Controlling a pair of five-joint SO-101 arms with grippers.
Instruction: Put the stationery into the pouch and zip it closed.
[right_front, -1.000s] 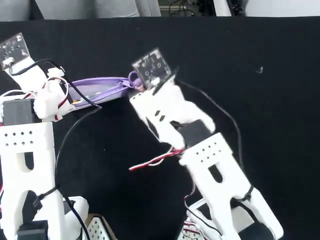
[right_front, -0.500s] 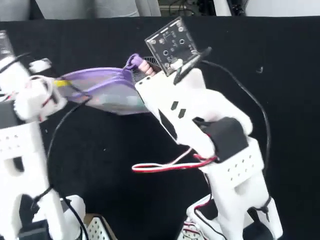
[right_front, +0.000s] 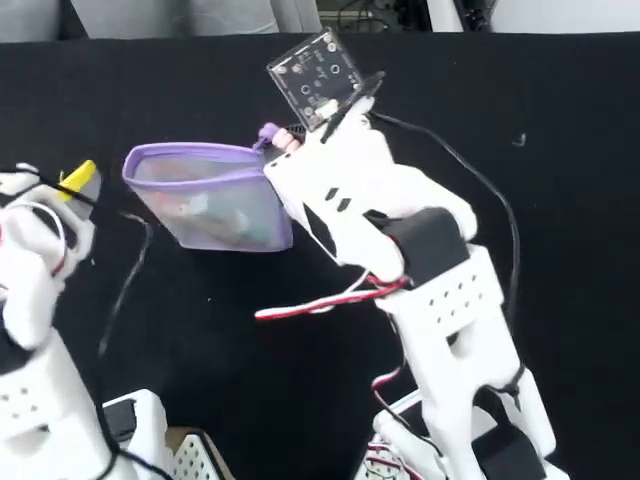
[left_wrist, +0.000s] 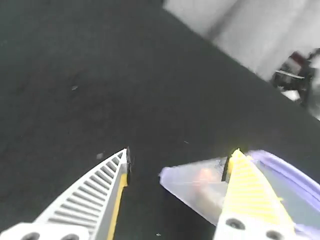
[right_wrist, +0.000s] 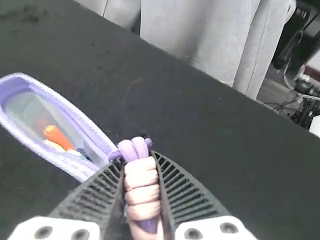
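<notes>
A clear pouch (right_front: 212, 205) with purple trim hangs tilted from its zip end, and colourful stationery shows through its side. My right gripper (right_front: 279, 139) is shut on the pink and purple zip pull (right_wrist: 138, 176), with the pouch (right_wrist: 46, 123) trailing away from it and an orange item (right_wrist: 56, 136) inside. My left gripper (right_front: 52, 180) stands open a little to the left of the pouch, not touching it. In the left wrist view this gripper (left_wrist: 181, 152) has the pouch corner (left_wrist: 196, 184) lying beyond the gap between its fingers.
The table (right_front: 560, 150) is covered in black cloth. Both arm bases and loose red and white cables (right_front: 310, 308) stand near the front edge. Grey curtain (right_wrist: 210, 35) hangs past the far edge.
My left gripper has let go of the pouch's left end and drawn back to the left. The right arm has lifted the pouch by its pull, so it now hangs.
</notes>
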